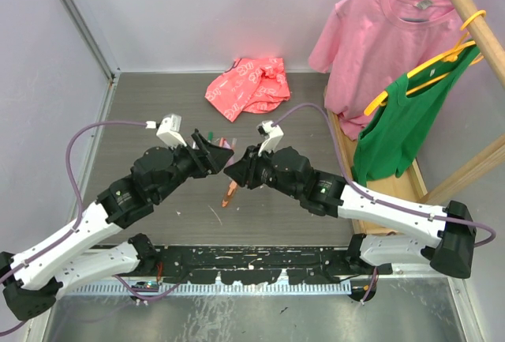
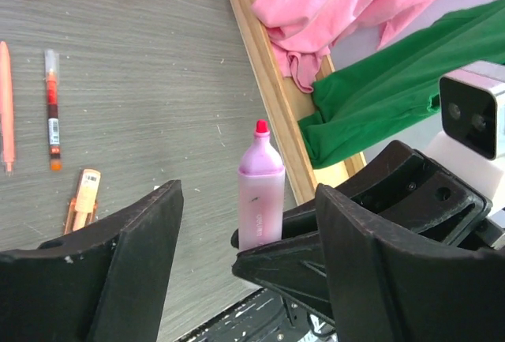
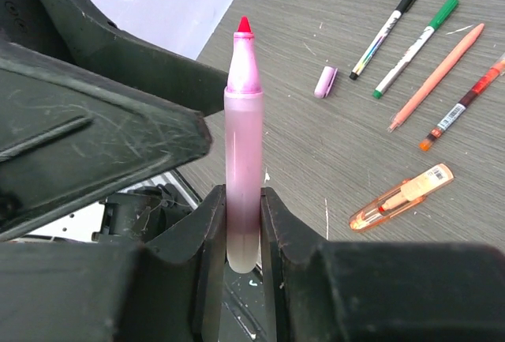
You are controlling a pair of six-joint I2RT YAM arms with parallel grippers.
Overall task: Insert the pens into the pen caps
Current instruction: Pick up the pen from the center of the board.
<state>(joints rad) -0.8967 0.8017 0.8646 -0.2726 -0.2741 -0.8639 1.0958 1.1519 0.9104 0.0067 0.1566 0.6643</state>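
Observation:
My right gripper (image 3: 243,200) is shut on the lower barrel of a pink highlighter (image 3: 243,121), which stands upright, uncapped, red tip up. My left gripper (image 2: 249,227) is open and empty, its jaws spread wide on either side of the highlighter (image 2: 260,200) without touching it. In the top view the left gripper (image 1: 211,155) and right gripper (image 1: 239,170) meet mid-table. A lilac-pink cap (image 3: 325,81) lies on the table. Beside it lie a black-capped white marker (image 3: 387,30), a green-capped white marker (image 3: 416,46), a salmon-orange pen (image 3: 436,77), a dark red pen (image 3: 463,105) and a short orange one (image 3: 402,197).
A red patterned cloth (image 1: 248,84) lies at the back of the table. A wooden rack (image 2: 268,81) stands along the right side with a pink shirt (image 1: 379,42) and a green shirt (image 1: 402,121) hanging from it. White scraps lie near the front edge.

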